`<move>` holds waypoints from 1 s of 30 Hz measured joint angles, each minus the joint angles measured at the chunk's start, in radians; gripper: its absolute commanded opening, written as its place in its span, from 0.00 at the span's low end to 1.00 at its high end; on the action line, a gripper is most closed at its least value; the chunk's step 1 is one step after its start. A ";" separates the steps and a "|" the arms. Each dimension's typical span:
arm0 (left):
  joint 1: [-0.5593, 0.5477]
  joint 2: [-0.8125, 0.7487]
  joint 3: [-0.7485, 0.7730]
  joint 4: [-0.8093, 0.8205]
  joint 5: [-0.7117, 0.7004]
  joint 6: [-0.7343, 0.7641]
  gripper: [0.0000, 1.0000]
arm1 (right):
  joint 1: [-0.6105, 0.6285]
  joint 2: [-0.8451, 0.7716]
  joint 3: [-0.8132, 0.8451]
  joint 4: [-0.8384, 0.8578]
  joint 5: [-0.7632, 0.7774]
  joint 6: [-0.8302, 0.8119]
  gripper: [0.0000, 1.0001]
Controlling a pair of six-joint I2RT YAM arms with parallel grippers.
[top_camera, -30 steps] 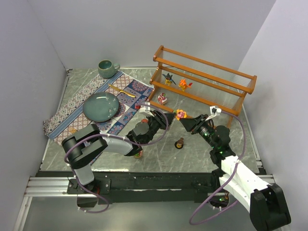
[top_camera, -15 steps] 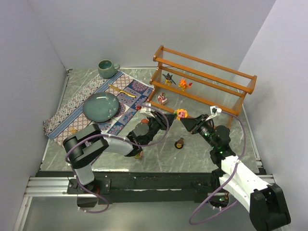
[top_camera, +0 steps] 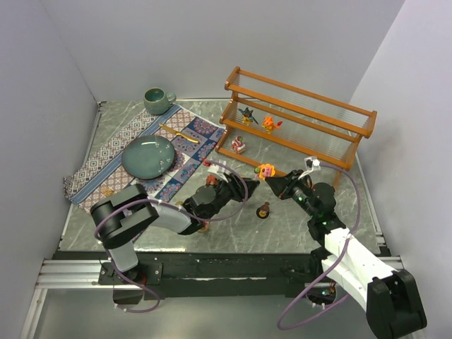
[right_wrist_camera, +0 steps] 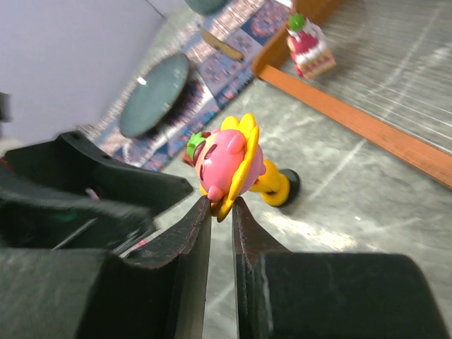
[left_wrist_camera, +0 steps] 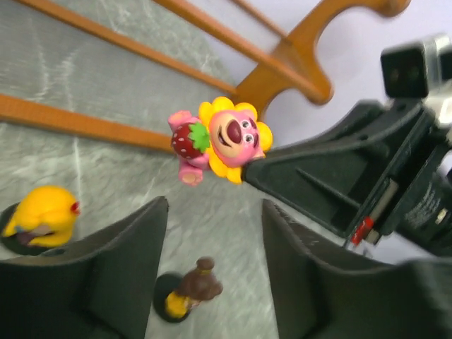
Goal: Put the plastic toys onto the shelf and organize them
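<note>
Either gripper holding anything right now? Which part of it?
Right gripper pinches the pink flower toy by the lower edge of its yellow petal ring. Left gripper is open just below it, holding nothing.

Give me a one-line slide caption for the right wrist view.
Right gripper pinches the pink flower toy by its yellow petal rim, shelf rail beyond.

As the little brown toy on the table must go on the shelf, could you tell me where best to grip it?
Pinch the brown toy across its body, above the round base, coming down from above: it stands upright and alone, so there should be room on both sides.
</note>
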 measured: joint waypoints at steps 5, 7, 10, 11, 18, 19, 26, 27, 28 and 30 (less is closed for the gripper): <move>0.000 -0.141 -0.008 -0.196 0.026 0.196 0.92 | 0.000 0.016 0.032 -0.064 -0.023 -0.095 0.00; 0.000 -0.209 0.000 -0.288 0.027 0.297 0.94 | 0.000 0.026 0.042 -0.072 -0.050 -0.127 0.00; 0.000 -0.266 0.042 -0.428 0.035 0.442 0.98 | 0.000 0.058 0.061 -0.078 -0.109 -0.172 0.00; 0.000 -0.267 0.063 -0.476 0.039 0.485 0.99 | 0.001 0.069 0.065 -0.079 -0.127 -0.183 0.00; 0.000 -0.225 0.176 -0.782 0.087 0.735 0.99 | 0.075 0.130 0.116 -0.119 -0.208 -0.287 0.00; 0.000 -0.225 0.177 -0.816 0.090 0.762 0.99 | 0.104 0.137 0.128 -0.134 -0.210 -0.313 0.00; 0.003 -0.282 0.144 -0.951 0.128 0.902 0.95 | 0.289 0.184 0.213 -0.231 -0.171 -0.468 0.00; 0.008 -0.312 0.129 -0.958 0.140 0.909 0.94 | 0.301 0.193 0.221 -0.241 -0.166 -0.483 0.00; 0.013 -0.345 0.113 -0.963 0.155 0.912 0.94 | 0.307 0.200 0.225 -0.248 -0.159 -0.494 0.00; 0.039 -0.410 0.084 -0.963 0.198 0.910 0.93 | 0.310 0.211 0.226 -0.259 -0.146 -0.509 0.00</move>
